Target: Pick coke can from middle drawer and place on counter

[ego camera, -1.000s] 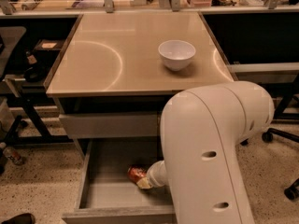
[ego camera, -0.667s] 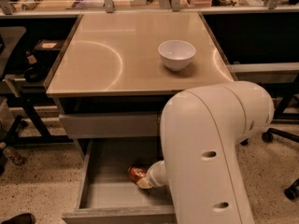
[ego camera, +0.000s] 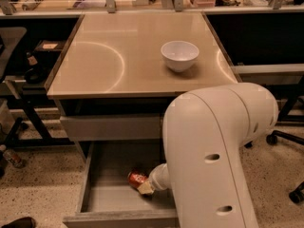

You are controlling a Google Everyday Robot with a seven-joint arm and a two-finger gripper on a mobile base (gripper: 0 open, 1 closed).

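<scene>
The middle drawer (ego camera: 107, 196) stands pulled open below the counter (ego camera: 118, 56), showing its plain grey inside. The coke can (ego camera: 137, 178), red with a silvery end, lies on its side on the drawer floor near the middle. My gripper (ego camera: 146, 187) reaches down into the drawer from the right and sits right at the can, touching its lower right end. My large white arm (ego camera: 213, 151) hides the right part of the drawer and most of the gripper.
A white bowl (ego camera: 179, 55) stands on the counter's right half. A closed grey drawer front (ego camera: 111, 126) sits above the open drawer. Dark desks and chair wheels (ego camera: 273, 137) flank the cabinet. The speckled floor (ego camera: 42, 184) lies to the left.
</scene>
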